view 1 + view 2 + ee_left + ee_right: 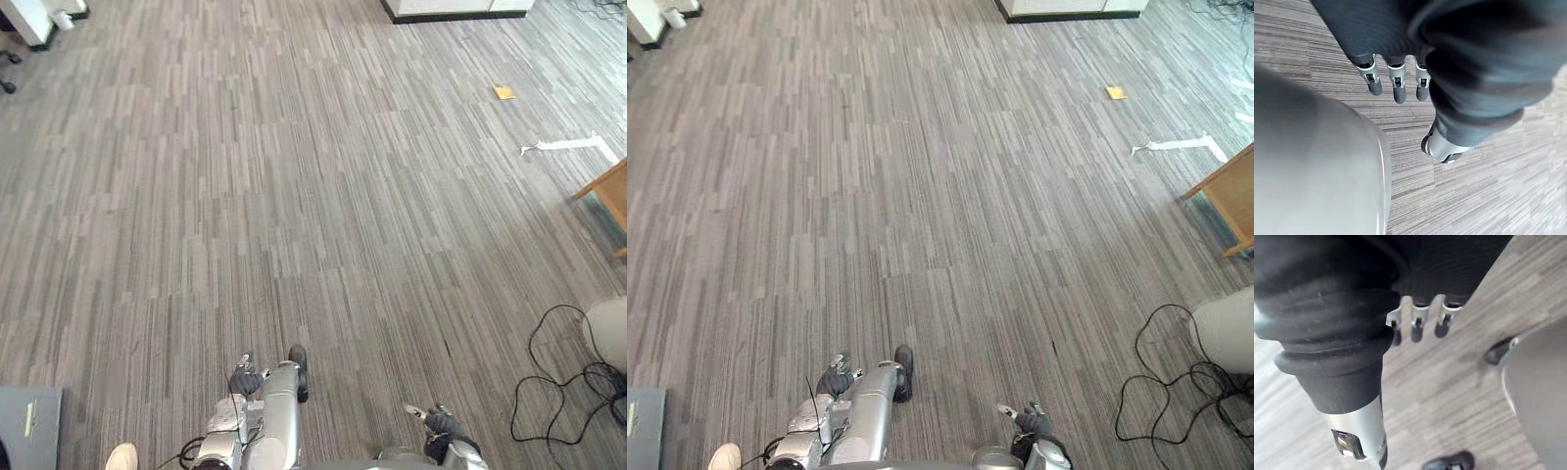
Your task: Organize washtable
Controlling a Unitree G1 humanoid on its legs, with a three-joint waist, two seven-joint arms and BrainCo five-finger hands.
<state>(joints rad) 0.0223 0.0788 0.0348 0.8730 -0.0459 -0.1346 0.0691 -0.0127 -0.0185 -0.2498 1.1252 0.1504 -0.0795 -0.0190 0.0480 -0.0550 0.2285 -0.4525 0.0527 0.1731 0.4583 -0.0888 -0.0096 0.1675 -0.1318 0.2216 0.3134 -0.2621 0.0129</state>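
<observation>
Hanging low over the grey floor (294,196): left hand (245,380), fingers (1399,88) straight and loose, empty; right hand (443,424), likewise slack, empty. Wooden table corner (609,191) at right edge; yellow scrap (504,93) and white strip (568,145) beyond it.

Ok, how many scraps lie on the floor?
2: a yellow scrap far ahead on the right; a white strip nearer, by the wooden table. More may be hidden.

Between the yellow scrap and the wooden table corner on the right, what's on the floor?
A white strip lies flat between the yellow scrap and the wooden table. Both eye views show it.
</observation>
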